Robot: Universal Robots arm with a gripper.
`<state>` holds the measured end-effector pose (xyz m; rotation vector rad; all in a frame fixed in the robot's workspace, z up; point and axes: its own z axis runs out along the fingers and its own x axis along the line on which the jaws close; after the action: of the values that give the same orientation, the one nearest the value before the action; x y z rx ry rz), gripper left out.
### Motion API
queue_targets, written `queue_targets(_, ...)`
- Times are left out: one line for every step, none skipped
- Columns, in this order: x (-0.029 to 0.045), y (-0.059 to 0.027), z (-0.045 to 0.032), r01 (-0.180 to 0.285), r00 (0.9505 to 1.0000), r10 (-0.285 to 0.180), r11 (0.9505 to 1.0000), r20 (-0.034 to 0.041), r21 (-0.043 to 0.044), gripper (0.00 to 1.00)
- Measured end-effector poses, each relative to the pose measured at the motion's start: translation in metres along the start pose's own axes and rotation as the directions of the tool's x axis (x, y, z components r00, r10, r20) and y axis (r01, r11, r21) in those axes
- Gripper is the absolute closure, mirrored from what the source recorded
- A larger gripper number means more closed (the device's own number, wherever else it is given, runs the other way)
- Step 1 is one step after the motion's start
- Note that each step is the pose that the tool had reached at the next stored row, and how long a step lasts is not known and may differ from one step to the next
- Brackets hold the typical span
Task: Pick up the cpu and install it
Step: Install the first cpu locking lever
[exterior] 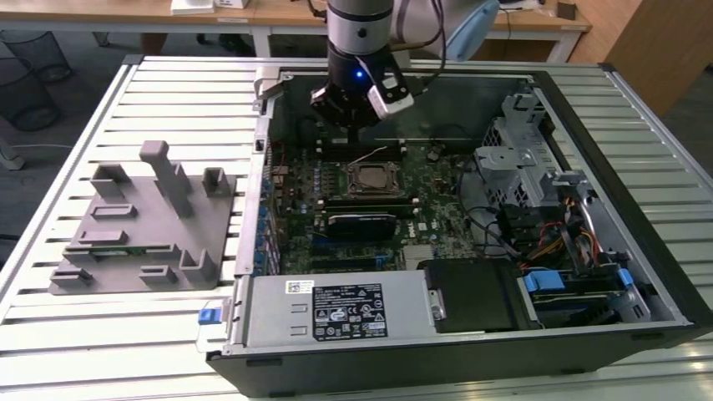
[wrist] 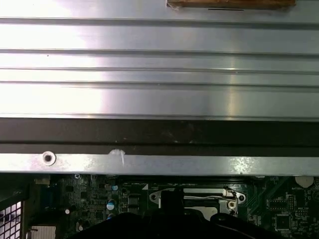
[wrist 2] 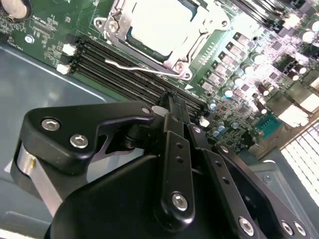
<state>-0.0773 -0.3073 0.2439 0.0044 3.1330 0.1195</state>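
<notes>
1. Across the slatted metal tabletop [exterior: 156, 92] lies an open computer case [exterior: 657, 276] on its side, with a grey moulded fixture [exterior: 139, 225] close beside it on the exterior view's left.
2. Inside the case, the green motherboard [exterior: 440, 221] faces up, and the arm hangs over its far edge.
3. At the board's middle sits the socket [exterior: 371, 178]; in the second wrist view the cpu [wrist 2: 159, 22] already rests in the frame, pale top showing, with the thin metal lever [wrist 2: 137, 67] lying loose beside it.
4. Risk, as I judge it: with the lever unlatched, a nudge from the arm could shift the chip on the socket contacts.
5. Above the memory slots just behind the socket, the pincer [wrist 2: 170, 107] is clenched, fingers together, holding nothing.
</notes>
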Motion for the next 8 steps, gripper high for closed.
queue_targets(-0.001, -0.0001, 0.0007, 0.0, 1.0, 0.0, 1.0, 0.0, 0.0017, 0.89)
queue_targets(-0.002, -0.0001, 0.0015, 0.0, 1.0, 0.0, 1.0, 0.0, 0.0041, 0.89)
queue_targets(-0.0029, -0.0002, 0.0023, 0.0, 1.0, 0.0, 1.0, 0.0001, 0.0076, 0.89)
queue_targets(-0.0038, -0.0002, 0.0032, 0.0, 1.0, 0.0, 0.9999, 0.0001, 0.0124, 0.89)
queue_targets(-0.0045, -0.0003, 0.0043, 0.001, 1.0, -0.001, 0.9999, 0.0, 0.0171, 0.89)
queue_targets(-0.0052, -0.0004, 0.0053, 0.001, 1.0, -0.001, 0.9998, 0.0, 0.0195, 0.89)
queue_targets(-0.0062, -0.0005, 0.0061, 0.002, 1.0, -0.002, 0.9998, -0.0001, 0.0198, 0.89)
queue_targets(-0.0076, -0.0005, 0.0068, 0.002, 1.0, -0.002, 0.9998, -0.0001, 0.0199, 0.89)
